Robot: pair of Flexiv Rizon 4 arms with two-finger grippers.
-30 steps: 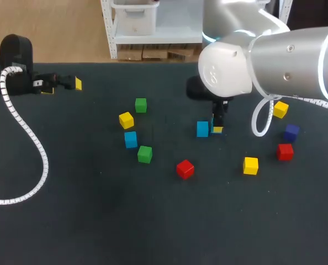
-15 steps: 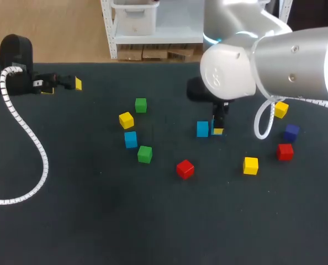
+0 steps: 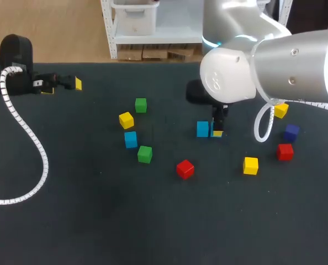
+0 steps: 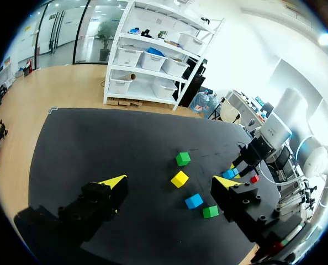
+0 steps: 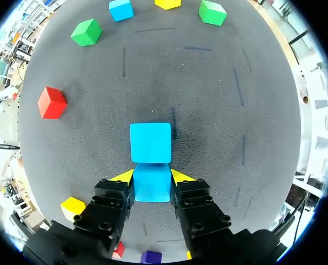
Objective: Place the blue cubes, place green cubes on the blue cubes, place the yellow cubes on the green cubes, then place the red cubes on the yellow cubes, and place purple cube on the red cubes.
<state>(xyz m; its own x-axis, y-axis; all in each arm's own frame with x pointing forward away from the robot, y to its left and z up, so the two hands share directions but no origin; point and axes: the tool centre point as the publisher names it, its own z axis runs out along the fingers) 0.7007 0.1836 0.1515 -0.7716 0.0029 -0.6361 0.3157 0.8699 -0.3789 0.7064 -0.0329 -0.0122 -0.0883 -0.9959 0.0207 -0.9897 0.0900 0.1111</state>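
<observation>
Your right gripper (image 5: 152, 177) is clamped on a blue cube (image 5: 151, 189), low over the dark table (image 5: 225, 110).
A second blue cube (image 5: 150, 142) sits just ahead of its fingertips, touching or almost touching the held one. Your left gripper (image 4: 169, 182) hangs well apart, fingers spread and empty, with a yellow cube (image 4: 179, 179) ahead of it.

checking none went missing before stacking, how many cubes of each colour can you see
blue cubes: 3, counting the held blue cube in the right gripper
green cubes: 2
yellow cubes: 3
red cubes: 2
purple cube: 1
total: 11
</observation>
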